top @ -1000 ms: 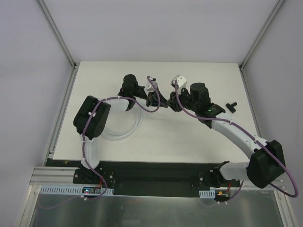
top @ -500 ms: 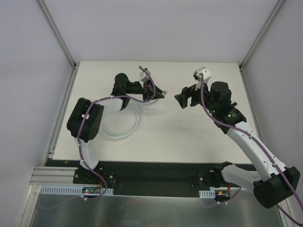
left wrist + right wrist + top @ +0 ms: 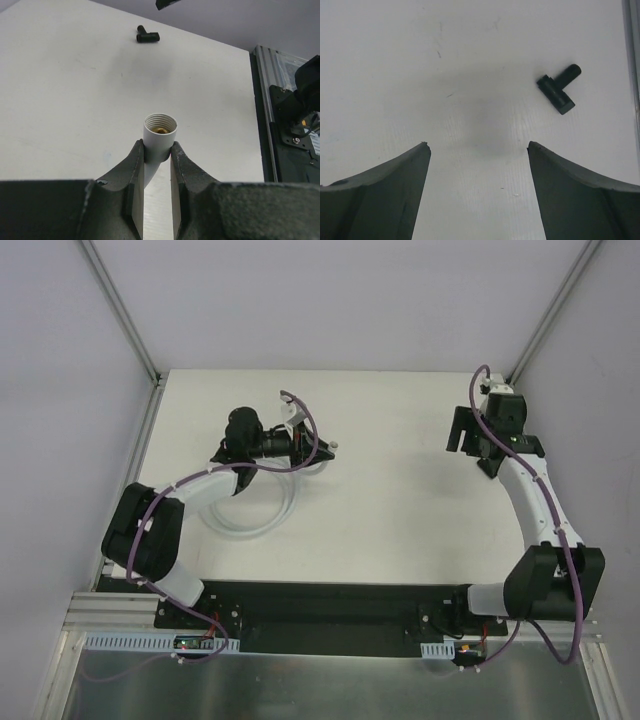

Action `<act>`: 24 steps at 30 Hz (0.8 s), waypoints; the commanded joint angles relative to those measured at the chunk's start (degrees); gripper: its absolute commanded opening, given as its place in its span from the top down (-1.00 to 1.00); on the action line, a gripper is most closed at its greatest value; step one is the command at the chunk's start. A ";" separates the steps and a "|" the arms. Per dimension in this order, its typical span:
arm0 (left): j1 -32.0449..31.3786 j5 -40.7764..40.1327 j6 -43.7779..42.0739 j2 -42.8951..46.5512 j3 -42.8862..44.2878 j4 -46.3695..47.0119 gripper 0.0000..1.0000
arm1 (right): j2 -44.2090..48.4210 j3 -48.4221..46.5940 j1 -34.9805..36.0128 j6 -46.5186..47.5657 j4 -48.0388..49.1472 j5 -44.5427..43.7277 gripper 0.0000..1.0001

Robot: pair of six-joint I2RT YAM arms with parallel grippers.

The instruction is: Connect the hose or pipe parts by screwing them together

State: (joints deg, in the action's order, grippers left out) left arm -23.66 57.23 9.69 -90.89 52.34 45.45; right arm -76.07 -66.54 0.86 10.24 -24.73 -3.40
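Here, left gripper [image 3: 159, 150] is clamping the hose end [image 3: 160, 131]; right gripper [image 3: 479, 150], jaws apart, is seemingly hovering near connector [image 3: 558, 89].

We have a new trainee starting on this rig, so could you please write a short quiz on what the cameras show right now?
1. True or false: the black T-shaped connector lies on the table, ahead of the open right gripper, and is not held.
2. What is the left gripper shut on? A) the hose's threaded end fitting. B) the connector. C) nothing.
3. Fill in: deep inside the fitting's mouth, something ___-coloured shows.
Key: 1 true; 2 A; 3 brass.
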 commanded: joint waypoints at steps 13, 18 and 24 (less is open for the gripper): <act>-4.90 -4.32 -8.11 9.33 -4.44 -14.06 1.00 | -19.81 -9.56 -10.96 -1.10 -5.32 -10.49 -0.83; -5.34 -5.20 -6.62 9.86 -4.17 -14.34 1.00 | -25.70 -12.99 -13.25 -1.71 -5.24 -8.21 -0.99; -5.43 -6.61 -8.37 9.42 -2.94 -16.44 1.00 | -32.11 -19.76 -15.10 -6.35 -6.73 -4.25 -0.93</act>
State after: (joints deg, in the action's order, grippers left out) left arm -28.88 51.81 1.85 -83.22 46.78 31.46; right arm -105.54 -80.73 -12.82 8.47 -29.21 -9.54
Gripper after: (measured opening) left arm 0.171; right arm 0.967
